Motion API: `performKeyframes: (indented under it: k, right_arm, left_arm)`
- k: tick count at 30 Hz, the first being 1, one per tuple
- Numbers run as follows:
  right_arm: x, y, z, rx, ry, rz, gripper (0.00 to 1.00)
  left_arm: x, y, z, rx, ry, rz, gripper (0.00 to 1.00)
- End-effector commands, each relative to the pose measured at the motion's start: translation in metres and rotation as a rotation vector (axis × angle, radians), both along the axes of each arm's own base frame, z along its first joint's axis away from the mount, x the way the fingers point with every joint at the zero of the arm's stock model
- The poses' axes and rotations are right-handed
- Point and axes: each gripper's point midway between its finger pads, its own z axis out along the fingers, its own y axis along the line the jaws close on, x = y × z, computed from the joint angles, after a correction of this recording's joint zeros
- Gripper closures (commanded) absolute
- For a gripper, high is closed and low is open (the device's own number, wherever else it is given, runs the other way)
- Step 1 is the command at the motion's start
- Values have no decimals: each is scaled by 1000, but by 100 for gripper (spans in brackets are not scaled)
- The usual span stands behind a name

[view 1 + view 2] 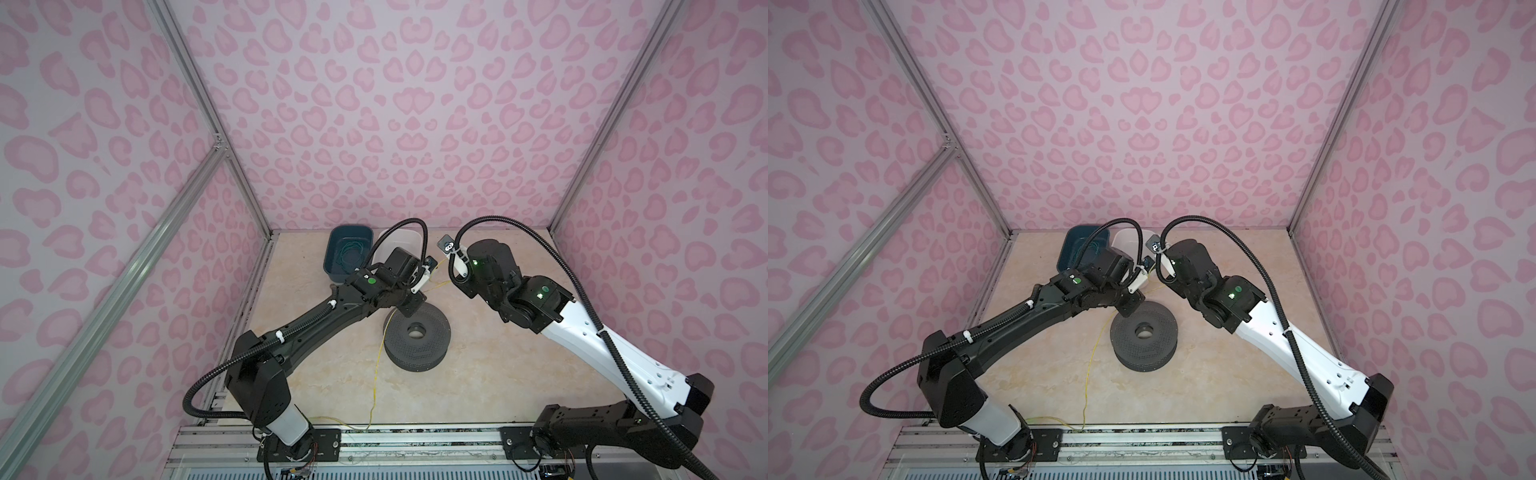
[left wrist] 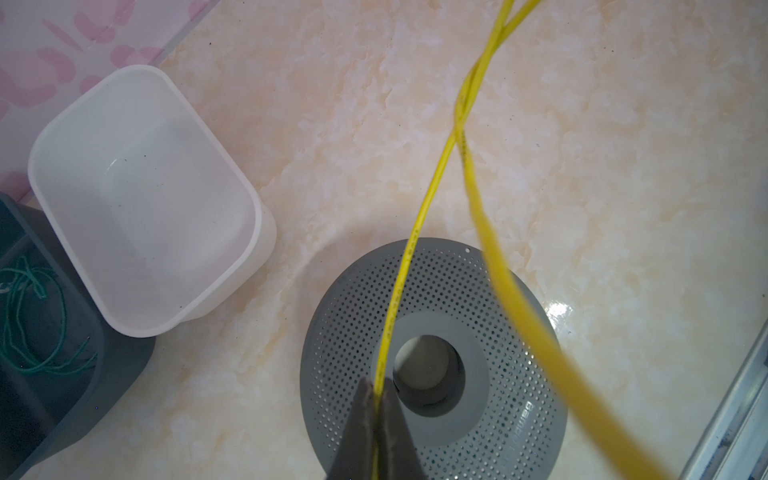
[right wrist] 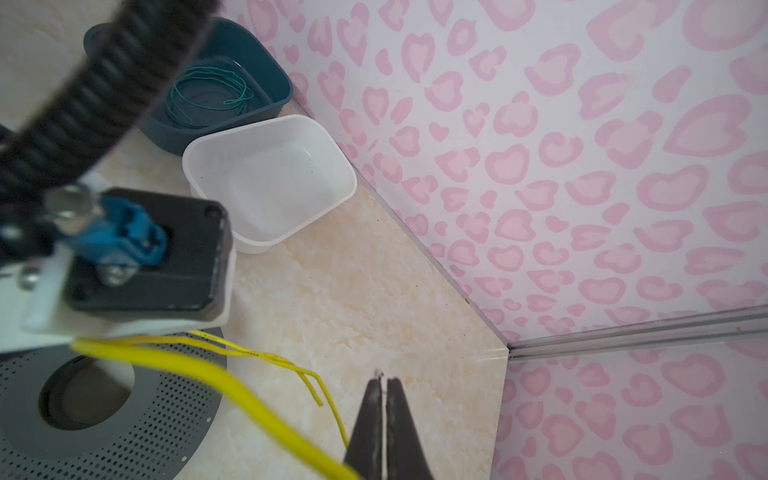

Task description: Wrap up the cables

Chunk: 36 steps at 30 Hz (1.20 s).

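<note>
Wire (image 2: pixel 421 216) pinched in left gripper (image 2: pixel 376 386), above spool (image 2: pixel 449 291). Right gripper (image 3: pixel 384 382) clenched, seemingly empty; wire loop just beside it. Hold strand taut, lay into spool groove.

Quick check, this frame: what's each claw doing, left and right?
Left claw: closed, pinching the yellow wire.
Right claw: closed; the wire runs right beside it, but a grip on it cannot be told.
</note>
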Motion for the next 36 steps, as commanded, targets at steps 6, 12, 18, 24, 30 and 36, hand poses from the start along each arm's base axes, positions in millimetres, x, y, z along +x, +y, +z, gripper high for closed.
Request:
performKeyframes:
  k: [6, 12, 18, 24, 30, 36]
  right_arm:
    - [20, -64, 26, 390, -76, -214, 100]
    - [32, -126, 23, 739, -101, -382, 100]
    - [38, -182, -1, 1133, -120, -563, 100]
    - [39, -206, -32, 1351, -129, -698, 100]
    - [40, -203, -33, 1420, -112, -677, 100]
    - [33, -188, -33, 1467, -62, -608, 100]
  left_arm:
    - [1, 8, 0, -20, -33, 50, 96]
    - [-9, 14, -15, -25, -1, 54, 96]
    - [-18, 21, -22, -32, 20, 62, 96]
    - [-33, 21, -21, -56, 37, 44, 96]
    - [-46, 25, -23, -41, 33, 31, 96]
    - [-34, 20, 2, -52, -36, 48, 67]
